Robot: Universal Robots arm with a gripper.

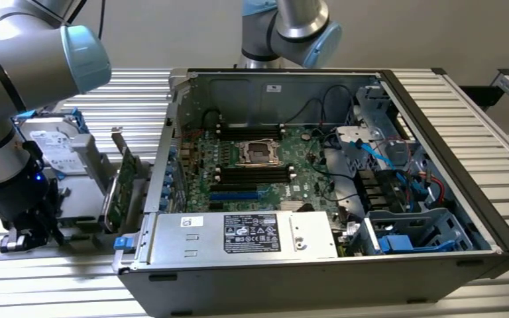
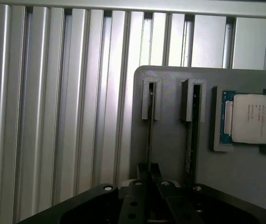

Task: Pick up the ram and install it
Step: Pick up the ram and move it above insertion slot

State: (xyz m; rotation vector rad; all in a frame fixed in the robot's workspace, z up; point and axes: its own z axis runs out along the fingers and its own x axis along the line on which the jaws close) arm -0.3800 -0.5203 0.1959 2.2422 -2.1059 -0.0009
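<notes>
Over grey tray (image 2: 170, 154), jaws clamped on end of edge-on ram (image 2: 149, 140) standing in slot (image 2: 144, 100).

I work in a robotics lab. My arm (image 1: 11, 73) and a second robot arm (image 1: 294, 26) stand at a slatted aluminium tabletop (image 1: 140, 86). It carries an opened computer case (image 1: 325, 285), a hard drive (image 1: 56, 149) in a blue caddy, and a grey fixture plate (image 2: 170, 154) seating a loose processor (image 2: 254, 119).

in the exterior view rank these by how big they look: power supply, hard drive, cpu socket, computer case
Largest to smallest:
1. computer case
2. power supply
3. hard drive, partly hidden, so less sure
4. cpu socket
</notes>
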